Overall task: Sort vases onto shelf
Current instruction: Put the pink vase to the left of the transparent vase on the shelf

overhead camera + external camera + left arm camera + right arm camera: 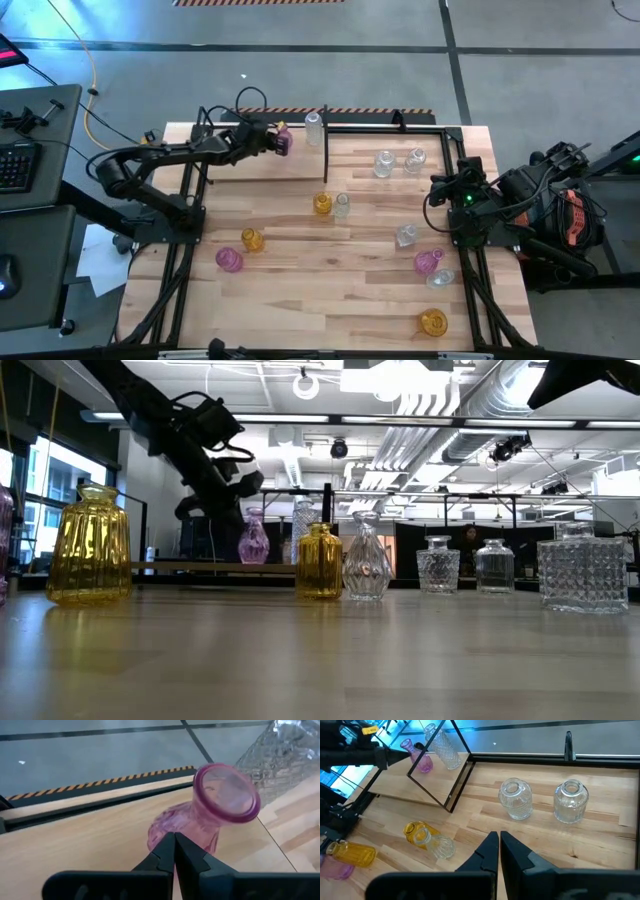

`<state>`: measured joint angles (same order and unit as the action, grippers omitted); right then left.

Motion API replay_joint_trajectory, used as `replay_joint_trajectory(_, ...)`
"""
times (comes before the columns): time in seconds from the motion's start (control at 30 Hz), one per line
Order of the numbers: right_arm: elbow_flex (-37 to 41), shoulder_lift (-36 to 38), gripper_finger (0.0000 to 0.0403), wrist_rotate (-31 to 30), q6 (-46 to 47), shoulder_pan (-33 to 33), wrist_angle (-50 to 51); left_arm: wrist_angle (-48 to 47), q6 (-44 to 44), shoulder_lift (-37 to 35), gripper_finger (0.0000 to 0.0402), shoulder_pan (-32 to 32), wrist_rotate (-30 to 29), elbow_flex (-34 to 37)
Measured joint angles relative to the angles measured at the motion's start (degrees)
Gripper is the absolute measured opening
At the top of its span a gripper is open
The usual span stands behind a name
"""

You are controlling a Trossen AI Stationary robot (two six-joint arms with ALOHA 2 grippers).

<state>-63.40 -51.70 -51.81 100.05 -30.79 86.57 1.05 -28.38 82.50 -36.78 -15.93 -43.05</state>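
At the back-left of the shelf (400,126), your left gripper (174,851) sits just left of a pink vase (210,815), fingers pressed together and pinching nothing. That vase stands upright on the pale board beside a clear vase (314,128). Your right gripper (499,851) waits, also closed, near the table's right edge.

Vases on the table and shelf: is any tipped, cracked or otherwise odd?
Nothing stands out. In the low view the pink vase on the shelf, beside the left gripper, and the amber vases and clear vases on the table all stand upright; no breakage shows.
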Motion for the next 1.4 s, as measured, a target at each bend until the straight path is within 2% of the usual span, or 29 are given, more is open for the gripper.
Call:
replay_joint_trajectory(0.57,0.00,0.02,0.0000,0.26,0.02,0.00,-0.23,5.72,0.99,2.29,0.0000,0.58,0.29,-0.28)
replay_joint_trajectory(1.4,0.00,0.02,0.0000,0.20,0.02,0.00,-0.29,8.38,-1.58,2.29,0.0000,0.05,1.06,-0.33)
